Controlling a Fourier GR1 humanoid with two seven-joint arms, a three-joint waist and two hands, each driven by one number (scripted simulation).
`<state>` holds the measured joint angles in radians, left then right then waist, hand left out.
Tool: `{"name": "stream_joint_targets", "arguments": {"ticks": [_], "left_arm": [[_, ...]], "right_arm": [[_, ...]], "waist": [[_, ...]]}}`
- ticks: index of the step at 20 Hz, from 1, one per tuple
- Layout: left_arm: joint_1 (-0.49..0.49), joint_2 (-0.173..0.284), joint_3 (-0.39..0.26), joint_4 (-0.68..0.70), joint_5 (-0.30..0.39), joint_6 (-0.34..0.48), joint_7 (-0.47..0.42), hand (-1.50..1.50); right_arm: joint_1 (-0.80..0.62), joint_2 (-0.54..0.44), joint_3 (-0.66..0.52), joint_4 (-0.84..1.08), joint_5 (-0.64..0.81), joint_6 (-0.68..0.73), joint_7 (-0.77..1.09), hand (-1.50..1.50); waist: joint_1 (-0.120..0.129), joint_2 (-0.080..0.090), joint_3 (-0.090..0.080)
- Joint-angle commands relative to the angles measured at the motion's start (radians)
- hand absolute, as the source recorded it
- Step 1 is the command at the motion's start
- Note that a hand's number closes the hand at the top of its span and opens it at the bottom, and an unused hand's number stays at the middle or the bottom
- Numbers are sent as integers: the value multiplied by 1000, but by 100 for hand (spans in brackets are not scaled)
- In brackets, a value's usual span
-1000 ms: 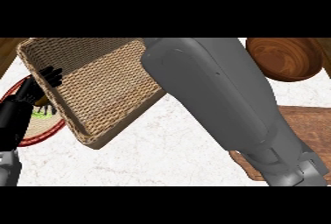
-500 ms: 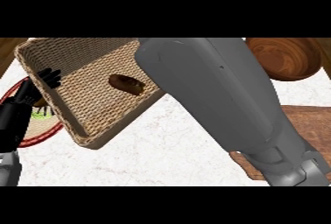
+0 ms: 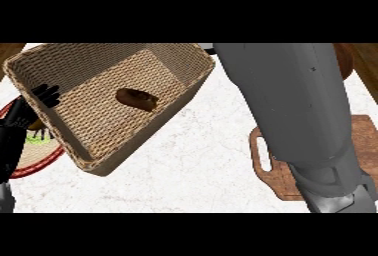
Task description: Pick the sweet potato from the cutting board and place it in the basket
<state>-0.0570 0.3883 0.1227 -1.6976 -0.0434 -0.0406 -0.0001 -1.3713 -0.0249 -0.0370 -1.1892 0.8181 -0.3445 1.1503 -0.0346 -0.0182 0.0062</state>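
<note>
A brown sweet potato (image 3: pixel 138 99) lies inside the woven basket (image 3: pixel 81 131), on its floor towards the far side, with nothing touching it. The wooden cutting board (image 3: pixel 360 150) lies at the right, largely hidden behind my grey right forearm (image 3: pixel 295 110). The board's handle end shows left of the forearm and more of the board right of it, all bare. That forearm runs from the lower right up past the basket's right corner, and its hand is out of view beyond the top. My black left hand (image 3: pixel 23 119) rests open, fingers up, at the basket's left rim.
A red-rimmed plate (image 3: pixel 28 161) with something green on it lies at the left edge, partly under the basket and behind my left hand. A dark wooden object (image 3: pixel 344 56) shows at the top right. White counter (image 3: pixel 199 170) lies between basket and cutting board.
The sweet potato, unseen at first, now lies in the basket. My right forearm has swung to the right, off the basket. The left hand has stayed put.
</note>
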Motion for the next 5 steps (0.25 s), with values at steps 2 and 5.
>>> {"name": "stream_joint_targets", "arguments": {"ticks": [2, 5], "left_arm": [[-15, -11, -23, 13, -2, -9, 34, 0], [23, -7, -8, 18, 2, -17, 14, 0]], "right_arm": [[99, 15, -89, -123, 135, -199, 189, -150], [221, 24, -104, -242, 183, -198, 183, -150]], "waist": [[-45, -3, -4], [-57, -8, -5]]}}
